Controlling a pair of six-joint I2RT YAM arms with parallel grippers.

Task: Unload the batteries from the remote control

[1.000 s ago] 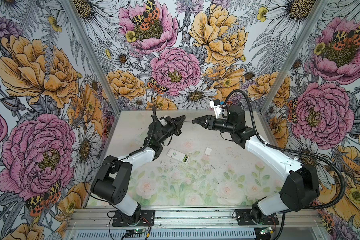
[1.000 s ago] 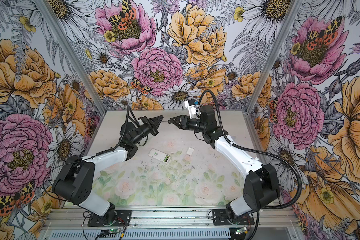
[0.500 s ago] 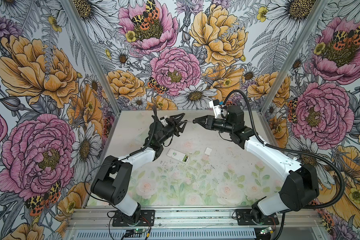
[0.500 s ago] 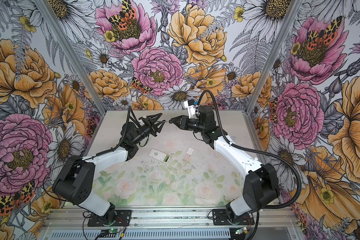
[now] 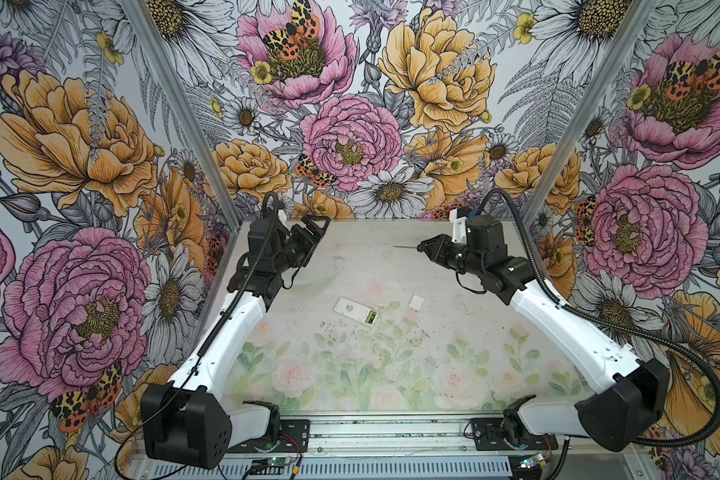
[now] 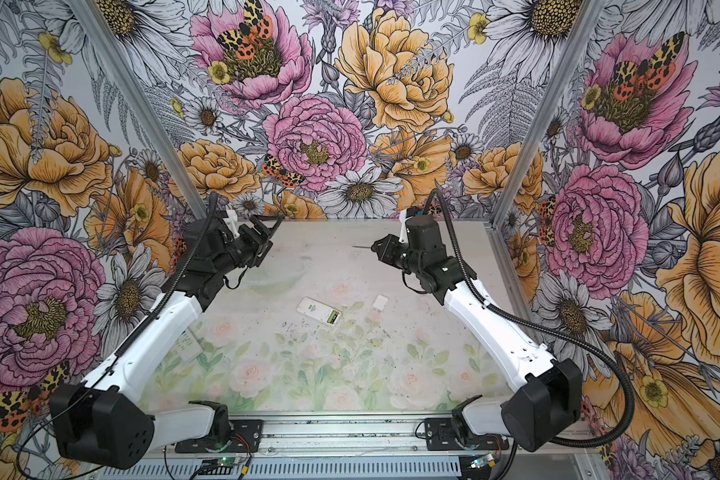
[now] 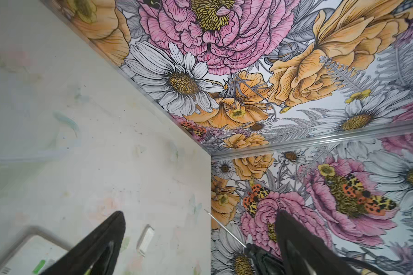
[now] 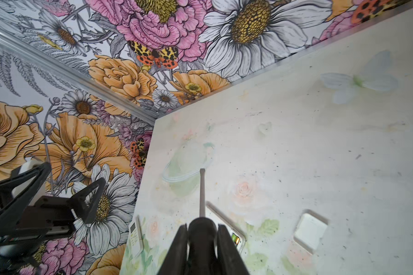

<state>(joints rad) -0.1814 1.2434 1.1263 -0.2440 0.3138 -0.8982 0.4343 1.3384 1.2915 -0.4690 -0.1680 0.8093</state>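
So here's where we've got to: the left pincer (image 5: 319, 222) is spread right out with nothing in it, hanging above the back left part of the worktop (image 5: 391, 374); the right pincer (image 5: 427, 247) is clamped tight on the dark handle of a screwdriver (image 5: 406, 247), its thin shaft sticking out roughly level toward the left arm, clear of the surface; the two pincers are well apart; the remote (image 5: 352, 309) lies flat near the middle of the worktop, between the arms, with its battery bay uncovered; we can see a lime-green battery (image 5: 371, 318) sitting in that bay, at the end nearer the right arm; whether another one sits beside it we can't tell; the little white cover (image 5: 416, 302) lies just off to the right of the remote, not touching it; a second white remote (image 6: 188, 347) peeks out from under the left arm.
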